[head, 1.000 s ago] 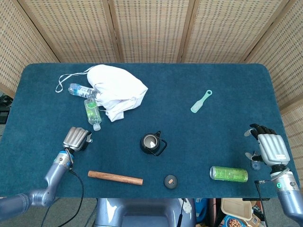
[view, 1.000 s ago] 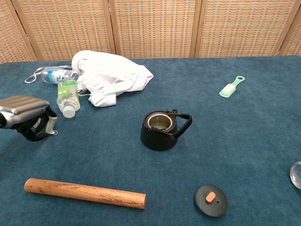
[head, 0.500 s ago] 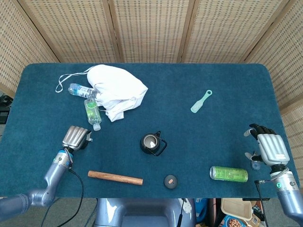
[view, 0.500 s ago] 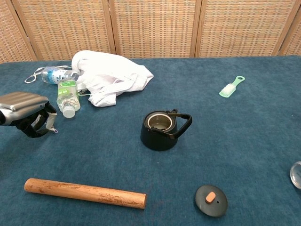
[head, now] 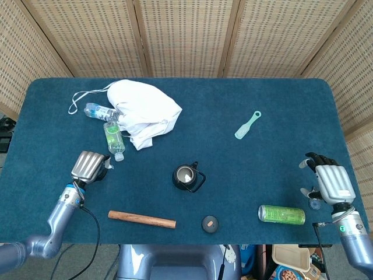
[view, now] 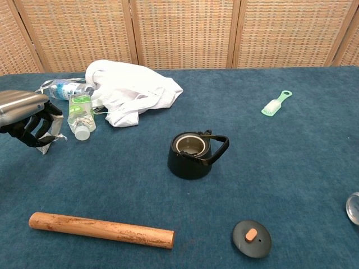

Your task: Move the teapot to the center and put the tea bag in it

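Observation:
The black teapot (head: 185,175) (view: 192,154) stands open near the middle of the blue table, its handle tipped to the right. Its lid (head: 209,223) (view: 252,238) lies apart by the front edge. My left hand (head: 88,165) (view: 25,115) hovers left of the pot, fingers curled down around a small white tea bag (view: 52,130) (head: 107,165) that hangs from them. My right hand (head: 329,182) hovers at the table's right edge with fingers apart and nothing in it; only a sliver of it (view: 353,208) shows in the chest view.
A wooden rolling pin (head: 141,219) (view: 101,229) lies at the front left. A green can (head: 281,214) lies beside my right hand. Two plastic bottles (view: 79,115) and a white cloth bag (head: 144,109) sit at the back left, a mint brush (head: 247,125) at the back right.
My left hand has risen off the table and drifted slightly left, carrying the tea bag with it. The right hand and the teapot have stayed put.

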